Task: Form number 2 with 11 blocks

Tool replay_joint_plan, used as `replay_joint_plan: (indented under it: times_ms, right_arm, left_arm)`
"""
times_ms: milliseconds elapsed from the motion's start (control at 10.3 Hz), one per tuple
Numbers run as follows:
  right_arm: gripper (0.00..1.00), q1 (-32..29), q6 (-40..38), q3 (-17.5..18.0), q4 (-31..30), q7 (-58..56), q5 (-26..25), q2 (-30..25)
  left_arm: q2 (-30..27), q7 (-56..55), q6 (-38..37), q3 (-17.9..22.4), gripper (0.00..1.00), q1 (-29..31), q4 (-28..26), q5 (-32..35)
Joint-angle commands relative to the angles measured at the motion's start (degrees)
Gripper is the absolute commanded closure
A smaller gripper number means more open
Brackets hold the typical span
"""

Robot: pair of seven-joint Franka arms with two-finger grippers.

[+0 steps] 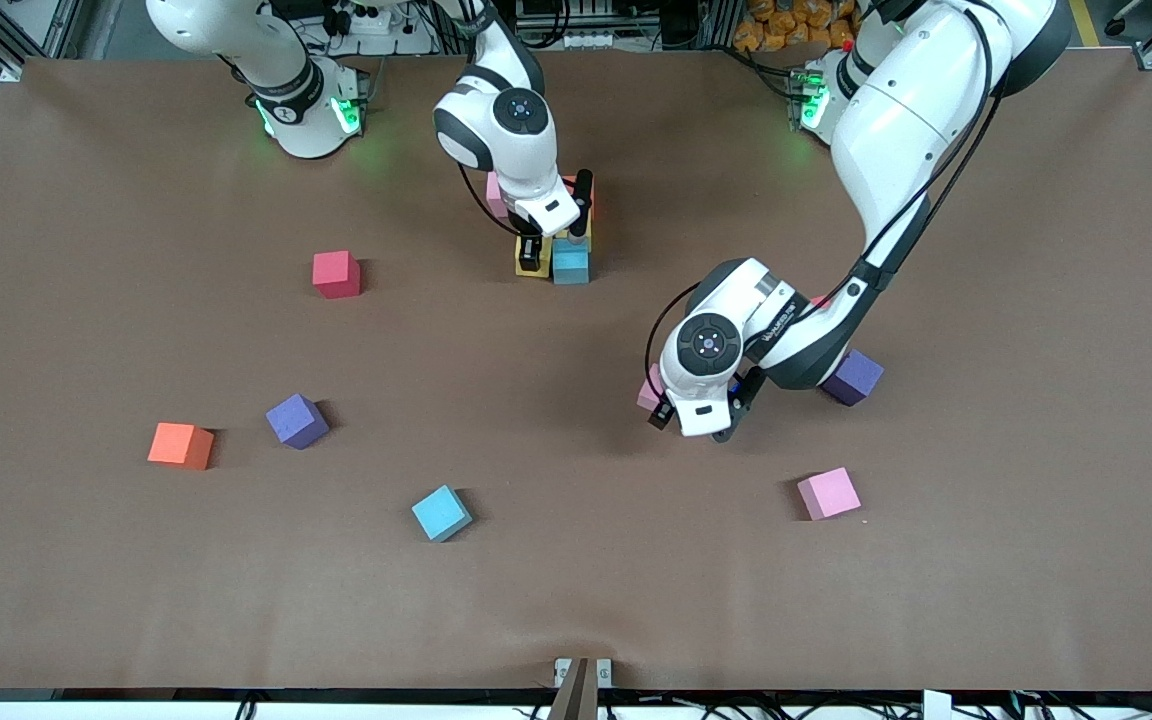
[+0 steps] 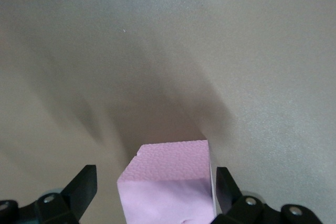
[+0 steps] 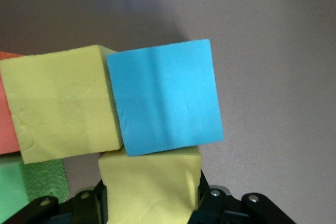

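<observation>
While right gripper clamps yellow block, left gripper straddles pink block — open.

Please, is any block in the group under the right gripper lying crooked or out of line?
Yes. In the right wrist view the light blue block and the yellow block beside it are turned a little against the yellow block between the fingers, so the edges are not parallel. The right gripper is shut on that yellow block touching them. Nothing looks damaged.

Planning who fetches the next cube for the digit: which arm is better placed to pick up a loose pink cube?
Left. Its end effector is open and straddles a pink cube. The right end effector is shut on a yellow cube at the cluster of cubes.
</observation>
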Motion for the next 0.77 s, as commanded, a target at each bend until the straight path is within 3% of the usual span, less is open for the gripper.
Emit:
replay_joint_plan:
  times_ms: [0, 677]
  right_arm:
    - [0.63, 0.26, -0.04, -0.22, 1.05, 0.99, 0.9, 0.78]
    - [0.63, 0.0, -0.04, -0.31, 0.87, 0.47, 0.2, 0.52]
  left_arm:
    - [-0.21, -1.13, -0.55, 0.38, 0.0, -0.48, 0.42, -0.55]
    - [-0.12, -1.05, -0.55, 0.38, 0.0, -0.48, 0.42, -0.55]
